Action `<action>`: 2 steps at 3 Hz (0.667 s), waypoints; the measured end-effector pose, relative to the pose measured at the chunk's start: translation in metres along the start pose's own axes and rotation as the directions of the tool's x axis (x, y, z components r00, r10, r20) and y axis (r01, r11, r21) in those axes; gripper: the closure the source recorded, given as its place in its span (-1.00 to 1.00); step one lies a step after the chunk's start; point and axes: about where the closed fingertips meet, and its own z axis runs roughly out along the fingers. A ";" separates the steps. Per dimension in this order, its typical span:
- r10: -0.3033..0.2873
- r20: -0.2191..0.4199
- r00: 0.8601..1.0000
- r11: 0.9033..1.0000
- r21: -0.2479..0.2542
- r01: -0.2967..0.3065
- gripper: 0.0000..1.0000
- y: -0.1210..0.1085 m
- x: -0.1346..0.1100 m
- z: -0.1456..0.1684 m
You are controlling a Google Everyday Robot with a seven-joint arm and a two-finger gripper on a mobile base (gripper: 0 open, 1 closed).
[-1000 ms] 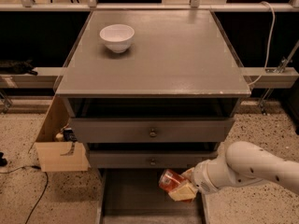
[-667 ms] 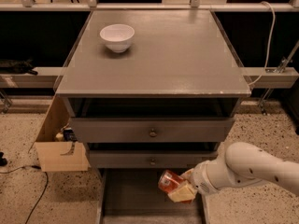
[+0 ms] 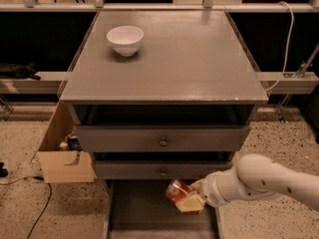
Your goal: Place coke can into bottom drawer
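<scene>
The coke can [image 3: 178, 190], red-orange with a silvery end, is tilted on its side in my gripper [image 3: 188, 199]. The gripper is shut on it and holds it over the right part of the bottom drawer [image 3: 139, 208]. That drawer is pulled out, a flat grey tray with thin side walls. My white arm [image 3: 259, 180] comes in from the right. The can is above the drawer floor, not resting on it.
The grey cabinet top [image 3: 169, 59] carries a white bowl [image 3: 125, 39] at the back left. Two upper drawers with round knobs [image 3: 163, 142] are shut. A cardboard box [image 3: 65, 153] stands left of the cabinet. A cable [image 3: 42, 203] lies on the speckled floor.
</scene>
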 end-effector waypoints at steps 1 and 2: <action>0.098 -0.020 0.995 0.994 -0.045 -0.099 1.00 -0.019 0.025 0.072; 0.152 -0.027 0.988 0.987 -0.057 -0.153 1.00 -0.032 0.047 0.108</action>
